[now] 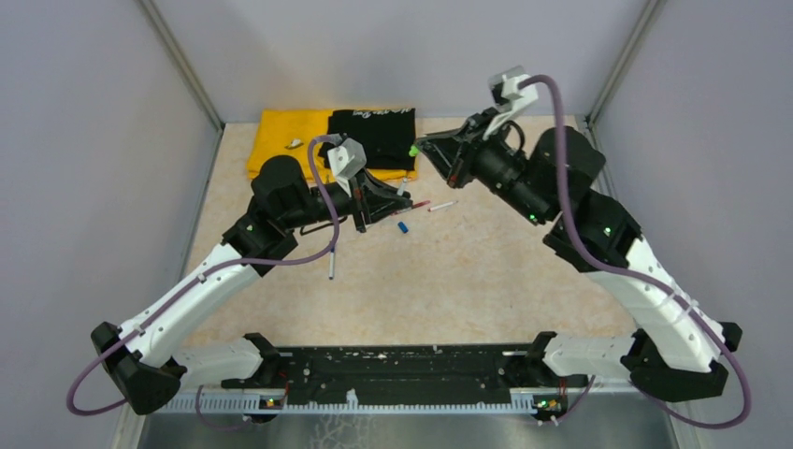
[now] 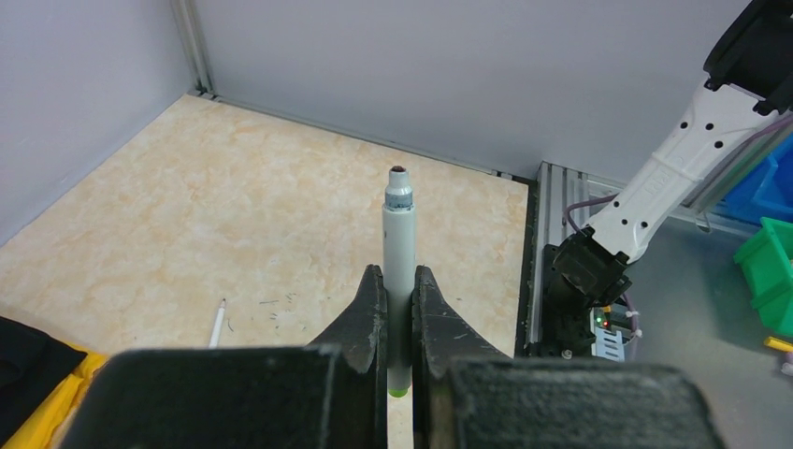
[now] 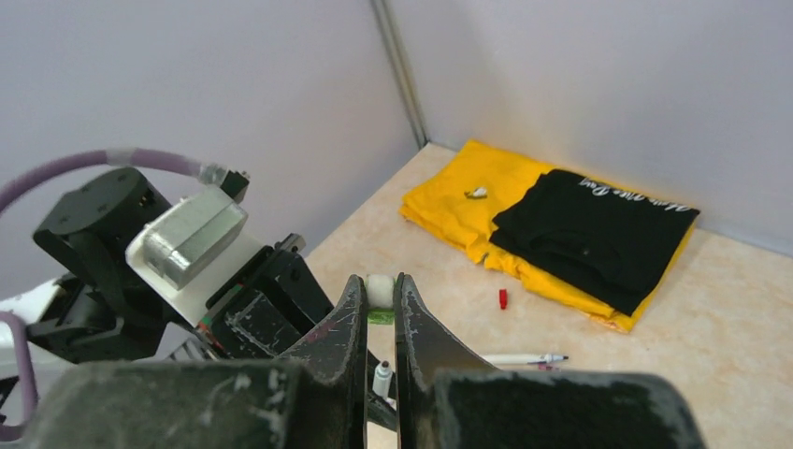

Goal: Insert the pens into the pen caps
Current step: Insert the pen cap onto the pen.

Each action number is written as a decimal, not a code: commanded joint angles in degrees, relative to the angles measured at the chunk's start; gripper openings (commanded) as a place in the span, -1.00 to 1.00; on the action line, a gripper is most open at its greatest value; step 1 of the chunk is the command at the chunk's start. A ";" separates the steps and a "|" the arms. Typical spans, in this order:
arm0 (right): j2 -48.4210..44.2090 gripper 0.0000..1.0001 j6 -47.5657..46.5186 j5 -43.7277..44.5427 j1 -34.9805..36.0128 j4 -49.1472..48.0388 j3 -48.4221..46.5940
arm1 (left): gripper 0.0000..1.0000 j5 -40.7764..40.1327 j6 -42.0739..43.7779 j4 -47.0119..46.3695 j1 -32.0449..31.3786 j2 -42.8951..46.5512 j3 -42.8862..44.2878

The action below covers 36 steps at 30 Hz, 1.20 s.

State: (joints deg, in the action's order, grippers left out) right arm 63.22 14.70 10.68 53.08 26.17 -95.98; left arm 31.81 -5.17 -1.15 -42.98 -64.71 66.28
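Note:
My left gripper [image 2: 399,281] is shut on a pale-barrelled pen [image 2: 397,234], its dark tip pointing away from the wrist and a green end showing behind the fingers. In the top view this gripper [image 1: 379,201] sits mid-table. My right gripper [image 3: 379,285] is shut on a green pen cap [image 3: 379,292] with a white end, held above the table just right of and beyond the left one [image 1: 425,152]. The held pen's tip [image 3: 382,374] shows below the right fingers. Loose pens [image 1: 442,205] [image 1: 332,265], a blue cap [image 1: 404,226] and a red cap [image 3: 502,298] lie on the table.
A yellow cloth [image 1: 281,140] with a black cloth [image 1: 374,136] on it lies against the back wall, and a small white piece [image 3: 477,193] rests on the yellow one. Grey walls close off the back and both sides. A maroon pen [image 1: 416,206] lies by the left fingers.

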 commanded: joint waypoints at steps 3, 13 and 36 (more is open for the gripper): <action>3.73 -1.00 -0.15 -6.88 -0.12 -0.19 -0.56 | -1.00 2.03 -0.38 -1.88 0.00 0.28 0.34; 4.09 -1.00 -0.32 -5.36 -0.09 2.76 -0.83 | -1.00 0.75 -0.33 -2.37 0.00 0.77 -0.42; 2.36 -1.00 -2.66 -4.25 -0.17 6.65 -2.41 | -1.00 -0.70 0.60 -1.14 -0.04 0.57 -0.36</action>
State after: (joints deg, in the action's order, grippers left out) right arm 67.13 12.99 6.20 53.06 33.10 -96.03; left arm 31.55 -5.28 -1.48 -42.98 -64.71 66.26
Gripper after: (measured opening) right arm 0.048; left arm 0.065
